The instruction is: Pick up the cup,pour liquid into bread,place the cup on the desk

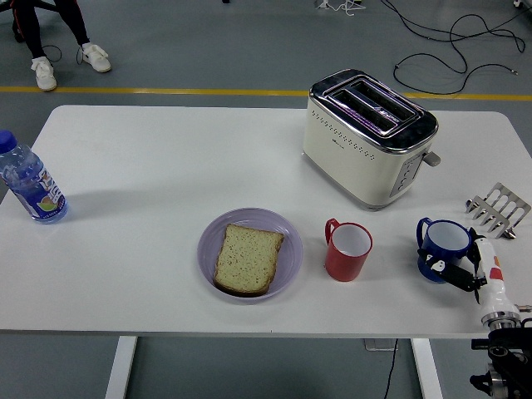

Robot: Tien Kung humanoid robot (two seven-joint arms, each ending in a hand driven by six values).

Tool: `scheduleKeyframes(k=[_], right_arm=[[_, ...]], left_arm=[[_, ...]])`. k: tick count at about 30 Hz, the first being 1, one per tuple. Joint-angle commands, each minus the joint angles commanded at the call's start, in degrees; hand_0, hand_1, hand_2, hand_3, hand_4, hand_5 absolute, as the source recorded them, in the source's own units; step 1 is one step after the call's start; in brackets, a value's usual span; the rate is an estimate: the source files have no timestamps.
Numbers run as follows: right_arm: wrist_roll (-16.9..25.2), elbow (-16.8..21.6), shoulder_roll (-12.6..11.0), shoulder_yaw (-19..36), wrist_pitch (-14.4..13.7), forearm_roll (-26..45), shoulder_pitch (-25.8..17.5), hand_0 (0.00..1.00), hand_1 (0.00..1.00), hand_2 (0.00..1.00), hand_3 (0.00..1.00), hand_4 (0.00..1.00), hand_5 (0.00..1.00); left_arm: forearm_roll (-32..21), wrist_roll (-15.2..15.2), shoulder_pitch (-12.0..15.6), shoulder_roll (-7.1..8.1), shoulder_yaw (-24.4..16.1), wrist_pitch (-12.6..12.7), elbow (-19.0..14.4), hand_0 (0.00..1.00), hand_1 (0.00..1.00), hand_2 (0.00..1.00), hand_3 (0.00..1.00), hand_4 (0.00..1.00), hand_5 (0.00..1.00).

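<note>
A: At the near right of the desk, what do you have in view?

B: From my station I see the right hand entering from the lower right corner. Its black fingers curl against the near side of the blue cup, and they appear to hold it. The blue cup stands upright on the desk, its handle pointing left. I do not see the left hand.

A: Where does the bread lie?

B: One slice of bread lies flat in the purple plate, near the front edge at the desk's middle. Just right of the plate stands a red cup, upright, with a white interior and its handle to the left. It is apart from the plate and well apart from the blue cup.

A: And farther back?

B: A cream toaster with a chrome top sits far of the two cups, set at an angle, both slots facing up. A small metal rack lies at the right edge, just far of the blue cup. At the left edge stands a plastic bottle with a blue cap. Beyond the desk I see grey floor, a yellow line, black cables at top right, and a person's legs and white shoes at top left.
</note>
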Motion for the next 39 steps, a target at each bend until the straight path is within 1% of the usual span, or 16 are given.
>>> scheduleKeyframes(k=[1, 6, 7, 12, 13, 18, 19, 24, 25, 30, 31, 36, 37, 39], right_arm=[[-0.03, 0.01, 0.0, 0.04, -0.06, 0.0, -0.06, 0.405, 0.381, 0.549, 0.597, 0.796, 0.095], [-0.02, 0.34, -0.01, 0.47, -0.48, -0.18, -0.15, 0.405, 0.381, 0.549, 0.597, 0.796, 0.095], [0.0, 0.47, -0.02, 0.58, -0.49, -0.13, -0.18, 0.435, 0.415, 0.592, 0.755, 0.91, 0.096], [0.24, 1.21, -0.11, 1.25, -0.46, 0.29, -0.58, 0.435, 0.415, 0.592, 0.755, 0.91, 0.096], [0.15, 1.16, -0.13, 1.35, -0.35, 0.19, -0.59, 0.489, 0.458, 0.662, 0.86, 0.921, 0.071], [-0.5, 0.9, -0.16, 1.55, 0.01, -0.67, -0.52, 0.489, 0.458, 0.662, 0.86, 0.921, 0.071], [-0.65, 0.8, -0.14, 1.53, 0.08, -0.89, -0.46, 0.513, 0.481, 0.692, 0.879, 0.93, 0.066], [-1.36, 0.5, -0.11, 1.41, 0.3, -1.93, -0.3, 0.513, 0.481, 0.692, 0.879, 0.93, 0.066], [-1.44, 0.46, -0.1, 1.42, 0.3, -2.07, -0.29, 0.552, 0.521, 0.747, 0.951, 0.935, 0.052], [-1.29, 0.46, -0.11, 1.61, 0.1, -2.18, -0.14, 0.552, 0.521, 0.747, 0.951, 0.935, 0.052], [-1.26, 0.43, -0.11, 1.62, 0.11, -2.19, -0.09, 0.605, 0.572, 0.815, 0.988, 0.934, 0.04], [-1.3, 0.27, 0.0, 1.62, 0.4, -2.06, -0.08, 0.605, 0.572, 0.815, 0.988, 0.934, 0.04], [-1.3, 0.26, 0.01, 1.62, 0.42, -2.04, -0.08, 0.637, 0.606, 0.859, 0.998, 0.937, 0.026], [-1.65, 0.0, 0.12, 1.72, 0.73, -2.21, 0.02, 0.637, 0.606, 0.859, 0.998, 0.937, 0.026]], left_arm=[[0.13, 0.01, 0.03, 0.0, -0.01, -0.03, 0.0, 0.655, 0.691, 0.711, 0.603, 0.345, 0.927], [-0.13, -0.03, 0.03, 0.02, 0.28, -0.04, 0.0, 0.655, 0.691, 0.711, 0.603, 0.345, 0.927], [-0.18, -0.04, 0.02, 0.02, 0.31, -0.03, 0.0, 0.655, 0.692, 0.712, 0.604, 0.345, 0.927], [-0.43, -0.11, -0.09, 0.06, 0.25, 0.03, 0.0, 0.655, 0.692, 0.712, 0.604, 0.345, 0.927], [-0.55, -0.13, -0.14, 0.06, 0.31, 0.05, 0.0, 0.655, 0.691, 0.711, 0.604, 0.345, 0.927], [-0.52, -0.13, -0.26, 0.05, 0.28, 0.06, 0.0, 0.655, 0.691, 0.711, 0.604, 0.345, 0.927], [-0.67, -0.15, -0.29, 0.06, 0.43, 0.05, 0.0, 0.655, 0.692, 0.711, 0.604, 0.345, 0.926], [-0.5, -0.12, -0.4, 0.05, 0.31, 0.02, 0.0, 0.655, 0.692, 0.711, 0.604, 0.345, 0.926], [-0.45, -0.11, -0.41, 0.05, 0.25, 0.01, 0.0, 0.655, 0.691, 0.712, 0.605, 0.345, 0.927], [-0.48, -0.11, -0.42, 0.07, 0.24, 0.01, 0.0, 0.655, 0.691, 0.712, 0.605, 0.345, 0.927], [-0.42, -0.11, -0.43, 0.08, 0.25, -0.01, 0.0, 0.655, 0.691, 0.712, 0.605, 0.345, 0.927], [-0.5, -0.11, -0.45, 0.07, 0.33, 0.01, 0.0, 0.655, 0.691, 0.712, 0.605, 0.345, 0.927], [-0.49, -0.11, -0.45, 0.07, 0.33, 0.01, 0.0, 0.655, 0.692, 0.712, 0.605, 0.345, 0.927], [-0.45, -0.11, -0.44, 0.06, 0.32, 0.02, 0.0, 0.655, 0.692, 0.712, 0.605, 0.345, 0.927]])
